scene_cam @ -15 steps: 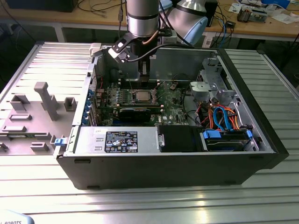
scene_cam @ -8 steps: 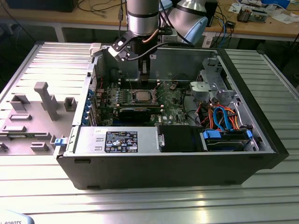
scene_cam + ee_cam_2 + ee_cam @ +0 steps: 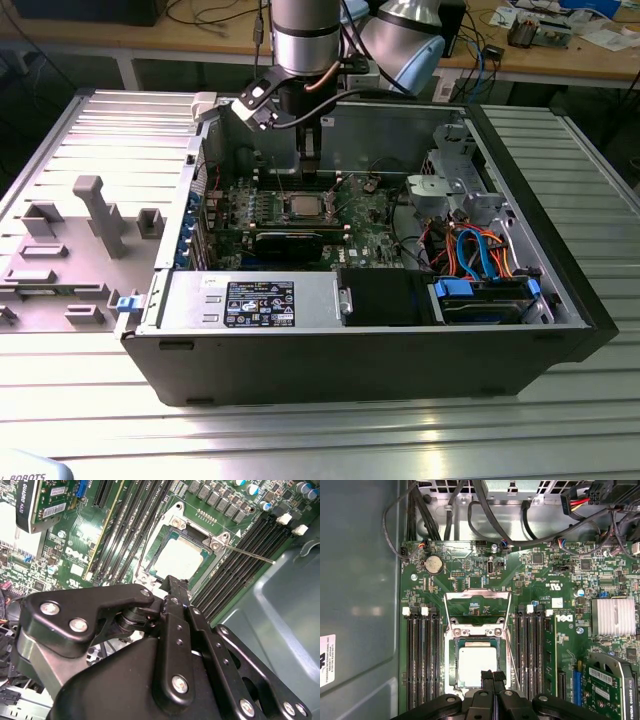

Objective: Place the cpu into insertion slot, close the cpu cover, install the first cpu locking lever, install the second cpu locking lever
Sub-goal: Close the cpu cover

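My black fingers [image 3: 492, 677], pressed together with nothing between them, hang just over one edge of the small square silver-topped cpu [image 3: 476, 662]. The cpu already lies flat in the square metal-rimmed insertion slot [image 3: 453, 666] on the green circuit board [image 3: 545, 580]. The thin silvery window-frame cpu cover [image 3: 477, 595] lies swung back open beside the slot. I judge closing it to be the step in hand. I should push on the frame's bar, never the chip, stay clear of the thin wire locking lever [image 3: 512, 660], and bring the cover down square.
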Controlling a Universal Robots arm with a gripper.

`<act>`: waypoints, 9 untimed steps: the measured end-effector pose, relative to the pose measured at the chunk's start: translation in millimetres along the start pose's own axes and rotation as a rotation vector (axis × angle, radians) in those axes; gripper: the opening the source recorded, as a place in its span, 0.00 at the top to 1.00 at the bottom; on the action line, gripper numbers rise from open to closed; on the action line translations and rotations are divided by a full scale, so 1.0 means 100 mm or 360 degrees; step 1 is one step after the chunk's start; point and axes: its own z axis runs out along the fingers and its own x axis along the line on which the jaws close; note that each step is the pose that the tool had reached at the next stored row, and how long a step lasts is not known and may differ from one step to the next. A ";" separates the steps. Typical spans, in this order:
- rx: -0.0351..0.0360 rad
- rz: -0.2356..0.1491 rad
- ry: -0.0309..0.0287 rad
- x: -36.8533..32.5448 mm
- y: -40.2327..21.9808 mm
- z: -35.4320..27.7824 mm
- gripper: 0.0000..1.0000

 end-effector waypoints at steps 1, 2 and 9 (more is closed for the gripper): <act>0.0000 0.0000 0.00001 0.000 0.000 -0.004 0.89; 0.0000 0.0000 0.00005 0.000 0.001 -0.006 0.89; 0.0000 0.0000 0.00004 -0.001 0.003 -0.036 0.89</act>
